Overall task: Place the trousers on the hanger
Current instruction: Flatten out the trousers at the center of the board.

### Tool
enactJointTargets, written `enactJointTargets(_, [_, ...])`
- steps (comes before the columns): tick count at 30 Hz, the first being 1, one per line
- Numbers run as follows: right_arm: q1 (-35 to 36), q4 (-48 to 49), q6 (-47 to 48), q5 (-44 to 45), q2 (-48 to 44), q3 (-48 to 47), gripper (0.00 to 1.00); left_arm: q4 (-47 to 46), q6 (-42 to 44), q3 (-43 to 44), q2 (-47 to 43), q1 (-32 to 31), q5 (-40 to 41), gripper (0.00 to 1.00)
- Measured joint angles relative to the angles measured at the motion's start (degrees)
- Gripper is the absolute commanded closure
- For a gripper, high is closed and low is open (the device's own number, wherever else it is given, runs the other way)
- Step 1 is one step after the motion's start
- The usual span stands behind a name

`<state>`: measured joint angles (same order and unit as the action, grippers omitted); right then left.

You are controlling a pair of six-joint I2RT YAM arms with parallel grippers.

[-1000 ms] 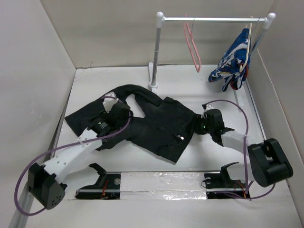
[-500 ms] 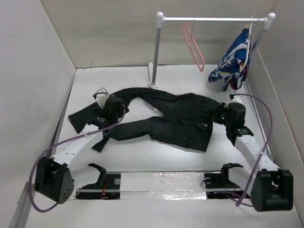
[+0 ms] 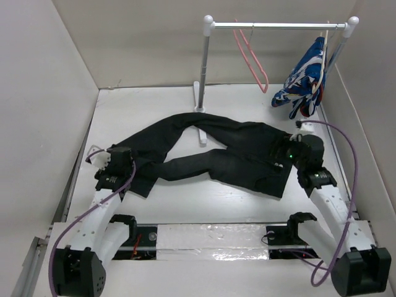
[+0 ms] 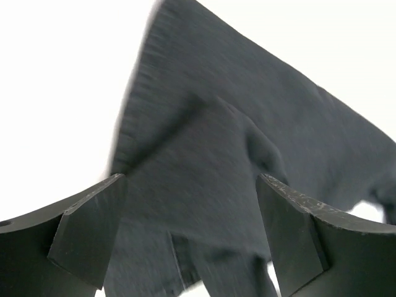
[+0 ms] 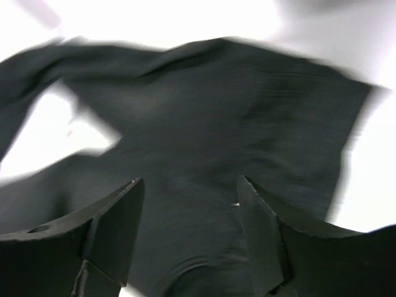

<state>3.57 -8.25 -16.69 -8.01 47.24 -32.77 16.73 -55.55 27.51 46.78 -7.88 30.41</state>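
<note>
The black trousers (image 3: pixel 216 151) lie spread flat across the table, legs pointing left and waist to the right. My left gripper (image 3: pixel 119 166) is open over the leg ends. In the left wrist view (image 4: pixel 192 241) its jaws stand wide apart above the cloth (image 4: pixel 247 154). My right gripper (image 3: pixel 286 151) is open over the waist. In the right wrist view (image 5: pixel 192 235) its jaws stand apart above the fabric (image 5: pixel 204 124). The pink hanger (image 3: pixel 252 62) hangs by its hook on the rail (image 3: pixel 278 26) at the back, apart from the trousers.
A blue, white and red patterned garment (image 3: pixel 303 80) hangs at the rail's right end. The rack's white post (image 3: pixel 202 68) stands just behind the trousers, its base foot (image 3: pixel 202 134) showing between the legs. White walls enclose the table on the left, back and right.
The arms drew apart, left toward the near left, right toward the right edge. The bunched trousers were stretched out flat. The hanger swung slightly on the rail.
</note>
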Motion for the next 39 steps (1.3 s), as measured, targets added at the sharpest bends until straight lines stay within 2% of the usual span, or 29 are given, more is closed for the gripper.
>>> enactJointTargets(3, [10.1,0.3,0.9,-2.3,1.0,0.0,0.47,-3.3,0.2,-0.5,2.3,5.6,-3.0,0.15])
enactJointTargets(6, [21.7,0.8,1.5,-1.9,4.9,0.2,0.47,-7.0,1.3,0.9,7.7,9.4,-7.0,0.15])
enactJointTargets(9, [31.3,1.6,1.9,-0.6,9.2,0.7,0.32,-9.2,2.3,5.1,14.8,11.1,-8.5,0.16])
enactJointTargets(10, [33.9,2.0,2.0,0.0,11.0,0.7,0.21,-10.1,2.4,6.4,16.8,11.3,-8.8,0.17])
enactJointTargets(12, [37.9,2.7,2.2,1.4,15.3,-0.1,0.13,-11.4,2.3,8.3,20.5,11.3,-8.3,0.17])
enactJointTargets(15, [43.0,2.6,3.6,3.1,23.9,-5.7,0.10,-12.2,2.1,9.3,25.4,11.5,-7.1,0.17])
enactJointTargets(18, [47.5,3.1,6.1,4.9,34.4,-16.2,0.05,-11.8,2.0,10.0,30.0,13.0,-6.5,0.17])
enactJointTargets(21, [50.9,4.5,8.6,6.0,44.7,-27.1,0.04,-11.0,2.1,11.1,33.2,14.0,-6.1,0.18])
enactJointTargets(24, [52.9,5.2,10.4,6.4,54.8,-36.4,0.11,-10.3,2.3,12.6,35.1,14.1,-5.9,0.17])
enactJointTargets(26, [53.8,5.7,11.3,6.5,60.3,-39.7,0.57,-10.3,2.6,13.9,36.5,14.1,-6.0,0.17])
enactJointTargets(28, [54.8,5.4,11.6,6.8,64.2,-40.1,0.90,-10.2,3.2,15.5,38.1,14.1,-6.2,0.17])
enactJointTargets(30, [56.2,4.9,11.5,7.7,65.5,-38.4,0.94,-10.1,4.1,17.1,39.7,14.2,-6.4,0.17])
enactJointTargets(31, [57.4,5.9,11.7,8.8,64.9,-36.8,0.99,-10.2,4.4,17.6,40.3,14.3,-6.5,0.18])
enactJointTargets(34, [62.0,6.1,11.7,10.0,59.1,-30.9,1.00,-10.6,6.0,18.6,41.0,14.4,-7.2,0.22])
enactJointTargets(36, [65.9,5.8,11.2,10.1,54.8,-26.9,0.99,-10.9,6.8,19.5,41.7,14.4,-7.8,0.30])
enactJointTargets(37, [68.0,5.8,10.7,10.1,52.9,-25.0,0.96,-11.0,7.2,20.1,42.3,14.4,-8.0,0.38])
enactJointTargets(39, [70.9,5.8,9.7,10.4,50.9,-22.8,0.88,-11.4,8.0,21.2,43.6,14.4,-8.5,0.41])
